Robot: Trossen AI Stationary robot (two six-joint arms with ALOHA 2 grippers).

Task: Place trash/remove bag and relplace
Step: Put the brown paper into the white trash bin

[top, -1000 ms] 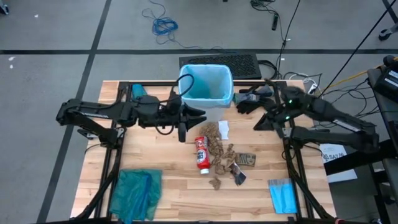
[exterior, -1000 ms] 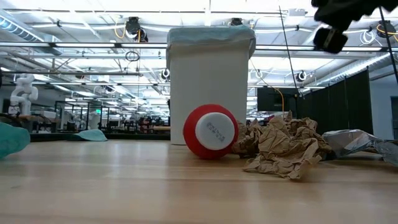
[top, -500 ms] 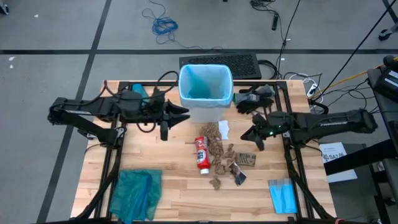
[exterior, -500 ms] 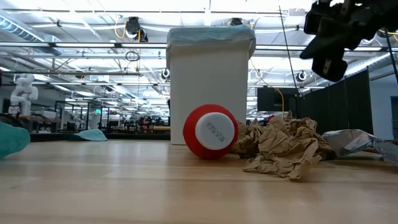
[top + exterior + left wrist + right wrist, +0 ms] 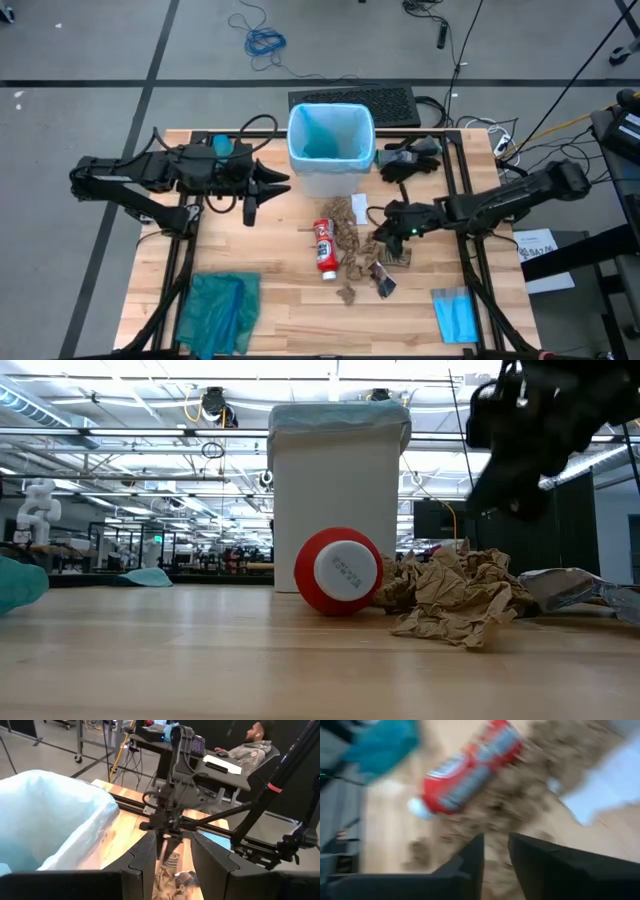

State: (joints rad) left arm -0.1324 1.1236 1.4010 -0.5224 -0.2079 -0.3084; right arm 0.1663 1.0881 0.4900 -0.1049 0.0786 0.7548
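Over the trash (image 5: 350, 240) pile, your right claw (image 5: 385, 228) hovers w/ fingers slightly apart, empty. Left claw (image 5: 268, 183) sits beside the bag (image 5: 330, 135)-lined bin, part open, holding nothing.

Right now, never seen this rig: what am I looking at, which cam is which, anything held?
Two dark robot arms work at a wooden table. The high view looks straight down; the low view sits at table height; each wrist view looks past that arm's own fingers.

A white bin lined with a light-blue bag stands at the far edge. In front lies the trash: a red-and-white bottle, crumpled brown paper, a dark wrapper and a white scrap. A teal-green bag and a folded blue sheet lie at the near corners.

The left end effector hovers beside the bin, open and empty. The right end effector reaches over the litter, slightly open, holding nothing.
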